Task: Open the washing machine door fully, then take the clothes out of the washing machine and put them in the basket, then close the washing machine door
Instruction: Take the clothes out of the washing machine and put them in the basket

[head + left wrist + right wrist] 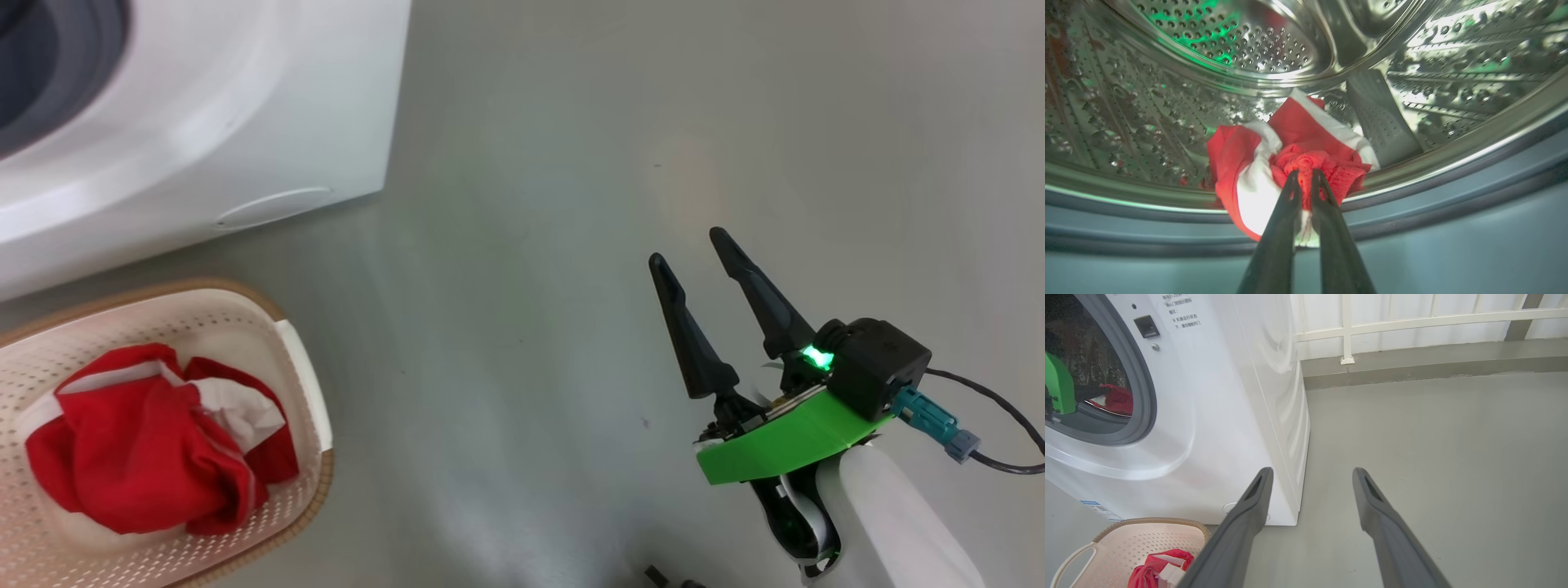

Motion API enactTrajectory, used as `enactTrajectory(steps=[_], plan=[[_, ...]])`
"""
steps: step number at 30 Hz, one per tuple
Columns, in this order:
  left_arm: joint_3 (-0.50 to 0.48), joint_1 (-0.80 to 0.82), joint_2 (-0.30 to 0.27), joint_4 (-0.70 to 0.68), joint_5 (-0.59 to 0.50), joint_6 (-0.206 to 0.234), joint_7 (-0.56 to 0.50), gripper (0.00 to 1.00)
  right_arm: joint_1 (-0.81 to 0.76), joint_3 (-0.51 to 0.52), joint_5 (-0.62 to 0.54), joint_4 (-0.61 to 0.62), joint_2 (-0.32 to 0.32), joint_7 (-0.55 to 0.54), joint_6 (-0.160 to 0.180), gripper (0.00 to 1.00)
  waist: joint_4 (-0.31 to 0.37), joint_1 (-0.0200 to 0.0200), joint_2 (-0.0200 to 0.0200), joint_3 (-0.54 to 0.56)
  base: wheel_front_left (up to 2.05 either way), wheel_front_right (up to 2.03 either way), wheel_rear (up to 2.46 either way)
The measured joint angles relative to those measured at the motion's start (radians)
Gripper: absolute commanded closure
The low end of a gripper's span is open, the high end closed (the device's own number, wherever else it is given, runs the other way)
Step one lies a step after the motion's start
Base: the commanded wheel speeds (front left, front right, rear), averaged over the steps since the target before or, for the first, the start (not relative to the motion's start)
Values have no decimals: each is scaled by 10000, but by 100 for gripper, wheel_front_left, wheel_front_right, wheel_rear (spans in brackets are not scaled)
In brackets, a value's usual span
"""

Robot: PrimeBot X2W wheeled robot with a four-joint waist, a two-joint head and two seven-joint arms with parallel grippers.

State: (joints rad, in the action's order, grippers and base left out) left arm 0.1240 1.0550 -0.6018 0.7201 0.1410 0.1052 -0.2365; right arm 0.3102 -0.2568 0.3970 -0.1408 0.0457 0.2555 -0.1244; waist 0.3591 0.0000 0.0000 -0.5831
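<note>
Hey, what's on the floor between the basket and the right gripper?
Bare grey floor, in the head view, from the basket to the open right gripper.

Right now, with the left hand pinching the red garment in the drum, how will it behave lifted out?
Probably floppy: the red garment lies crumpled in folds, so it should drape below the left hand. Likely light, being thin cloth. Its hanging edge might drag over the grey door ring.
</note>
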Motion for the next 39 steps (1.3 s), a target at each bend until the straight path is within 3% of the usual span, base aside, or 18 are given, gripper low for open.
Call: enactTrajectory(steps=[10,19,25,31,39], plan=[[-412,-1399,938,-1634,999,19,1421,100,-96,213,-585,-38,2,0,0,0,-560,0,0,610,0,0,0],[-529,-3052,1802,-3921,1590,374,2109,100,-429,556,-1085,-111,15,-2,0,0,-1317,0,0,1115,0,0,0],[-537,-4299,2132,-5453,1749,662,2428,100,-670,694,-1099,-146,17,0,0,0,-1656,0,0,1608,0,0,0],[-583,-5439,2568,-7095,1860,1220,2757,100,-955,857,-1172,-217,21,0,-2,0,-1932,0,0,2124,0,0,0],[-575,-6925,2790,-8859,1774,1735,3016,100,-1356,901,-1187,-322,21,-13,0,0,-2105,0,0,2918,0,0,0]])
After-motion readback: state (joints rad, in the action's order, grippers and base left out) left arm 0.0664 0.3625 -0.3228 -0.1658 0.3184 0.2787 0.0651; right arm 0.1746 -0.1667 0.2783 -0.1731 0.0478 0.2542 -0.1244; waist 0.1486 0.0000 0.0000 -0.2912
